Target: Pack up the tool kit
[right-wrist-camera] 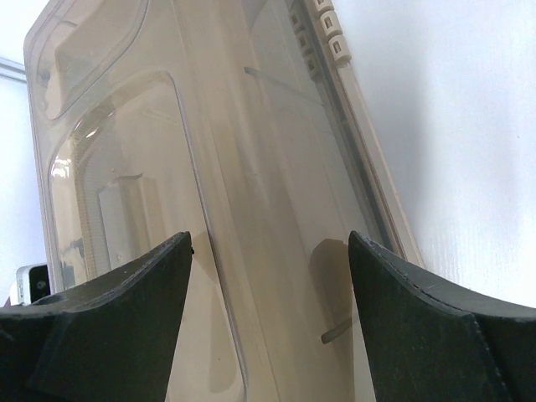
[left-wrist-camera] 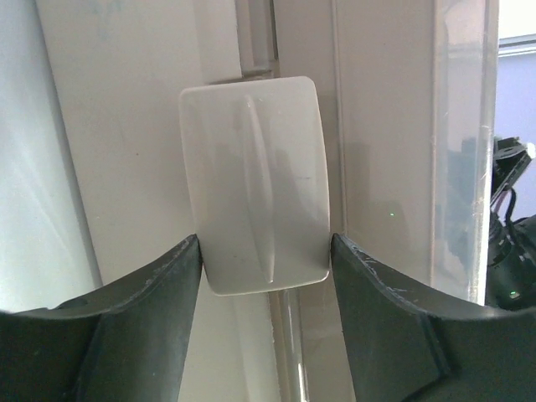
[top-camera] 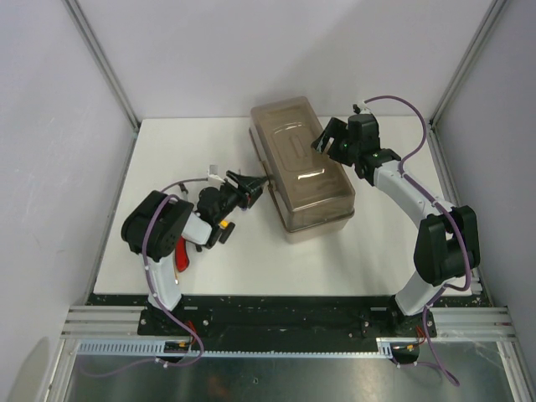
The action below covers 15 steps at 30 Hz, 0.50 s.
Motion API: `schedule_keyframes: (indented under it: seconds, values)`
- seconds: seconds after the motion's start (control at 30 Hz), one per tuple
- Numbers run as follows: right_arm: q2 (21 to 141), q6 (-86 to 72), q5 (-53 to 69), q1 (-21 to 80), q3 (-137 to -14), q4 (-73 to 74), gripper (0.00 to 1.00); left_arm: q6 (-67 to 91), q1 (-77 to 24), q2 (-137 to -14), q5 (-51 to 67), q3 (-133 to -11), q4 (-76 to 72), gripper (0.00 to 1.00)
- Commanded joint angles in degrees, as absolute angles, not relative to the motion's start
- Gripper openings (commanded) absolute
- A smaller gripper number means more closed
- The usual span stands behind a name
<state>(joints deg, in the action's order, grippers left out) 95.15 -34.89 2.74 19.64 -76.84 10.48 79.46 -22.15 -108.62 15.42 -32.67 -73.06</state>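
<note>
The beige toolbox (top-camera: pixel 322 219) with its translucent brownish lid (top-camera: pixel 297 163) lies shut mid-table. My left gripper (top-camera: pixel 256 185) is at the box's left long side. In the left wrist view its fingertips (left-wrist-camera: pixel 266 239) press on both sides of a pale latch (left-wrist-camera: pixel 255 167) on the box wall. My right gripper (top-camera: pixel 328 136) is holding the lid's far right edge; in the right wrist view (right-wrist-camera: pixel 270 239) the lid (right-wrist-camera: pixel 167 167) fills the gap between the jaws. A red-handled tool (top-camera: pixel 181 256) lies under my left arm.
The white table top (top-camera: pixel 184 151) is walled by grey panels and metal posts at the back corners. The hinge strip of the lid (right-wrist-camera: pixel 331 38) runs along the box's right side.
</note>
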Motion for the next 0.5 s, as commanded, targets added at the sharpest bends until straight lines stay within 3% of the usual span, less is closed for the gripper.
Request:
schedule_keyframes:
  seconds: [0.0, 0.07, 0.13, 0.47]
  values:
    - [97.8, -36.7, 14.9, 23.1, -75.3, 18.9, 0.77, 81.0, -23.3, -106.9, 19.5, -34.5, -96.1, 0.73]
    - [97.8, -36.6, 14.9, 23.0, -75.2, 18.8, 0.77, 79.5, -23.3, -106.8, 17.9, -32.7, -96.0, 0.88]
    - [97.7, -36.5, 14.9, 22.9, -75.2, 19.0, 0.77, 77.6, -23.2, -106.2, 15.6, -29.9, -95.9, 0.96]
    - [98.0, -36.3, 14.8, 23.0, -75.2, 19.2, 0.77, 75.2, -22.9, -105.4, 13.5, -27.9, -95.6, 0.99]
